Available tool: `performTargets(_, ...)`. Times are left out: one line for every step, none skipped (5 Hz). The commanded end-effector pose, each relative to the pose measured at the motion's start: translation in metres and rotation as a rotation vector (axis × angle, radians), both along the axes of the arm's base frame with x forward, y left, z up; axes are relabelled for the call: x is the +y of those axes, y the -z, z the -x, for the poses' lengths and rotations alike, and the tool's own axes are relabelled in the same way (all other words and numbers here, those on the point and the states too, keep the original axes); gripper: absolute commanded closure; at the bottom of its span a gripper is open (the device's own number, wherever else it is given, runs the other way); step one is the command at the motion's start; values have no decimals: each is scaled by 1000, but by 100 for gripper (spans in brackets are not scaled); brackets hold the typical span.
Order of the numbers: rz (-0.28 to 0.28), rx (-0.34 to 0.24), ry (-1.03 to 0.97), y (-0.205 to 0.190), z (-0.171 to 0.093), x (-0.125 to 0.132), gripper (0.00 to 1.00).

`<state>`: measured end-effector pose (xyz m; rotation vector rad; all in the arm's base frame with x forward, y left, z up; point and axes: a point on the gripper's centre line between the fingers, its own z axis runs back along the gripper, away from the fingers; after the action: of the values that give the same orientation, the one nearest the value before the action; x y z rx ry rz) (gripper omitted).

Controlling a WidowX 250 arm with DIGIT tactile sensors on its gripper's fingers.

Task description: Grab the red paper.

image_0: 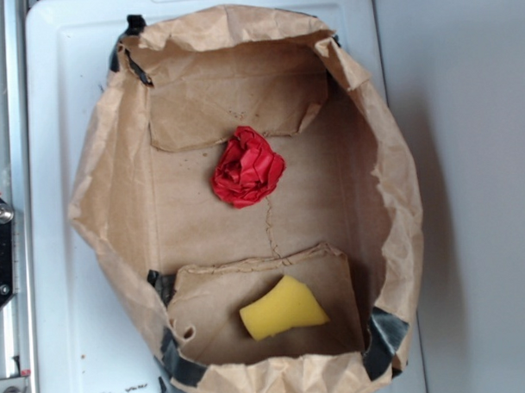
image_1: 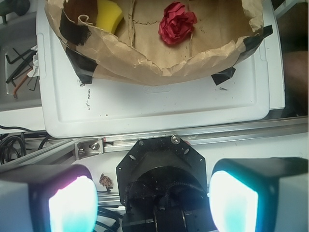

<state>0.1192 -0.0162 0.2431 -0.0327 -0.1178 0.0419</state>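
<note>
The tray (image_0: 54,169) holds the open bag (image_0: 392,209), and the red paper (image_0: 248,167) lies on the bag's floor near its middle, apart from the wedge (image_0: 282,309). The gripper (image_1: 153,200), fingers spread and empty, hangs outside the bag, so the whole reach and grasp remain.

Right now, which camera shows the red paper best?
The exterior view: the red paper lies whole and unobstructed, mid-floor in the brown bag. The wrist view shows it too, smaller, near the top edge.
</note>
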Motion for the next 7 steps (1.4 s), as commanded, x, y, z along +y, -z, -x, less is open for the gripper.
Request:
performTargets(0, 0, 0, 0, 0, 0, 0)
performTargets(-6, -38, -55, 8, -30, -4, 0)
performTargets(-1, -54, -93, 19, -58, -2, 0)
performTargets(0, -97, -123, 30, -88, 0, 0)
performTargets(-17, -175, -148, 44, -109, 9, 0)
performTargets(-13, -233, -145, 61, -131, 18, 0)
performTargets(-42, -258, -169, 76, -147, 27, 0)
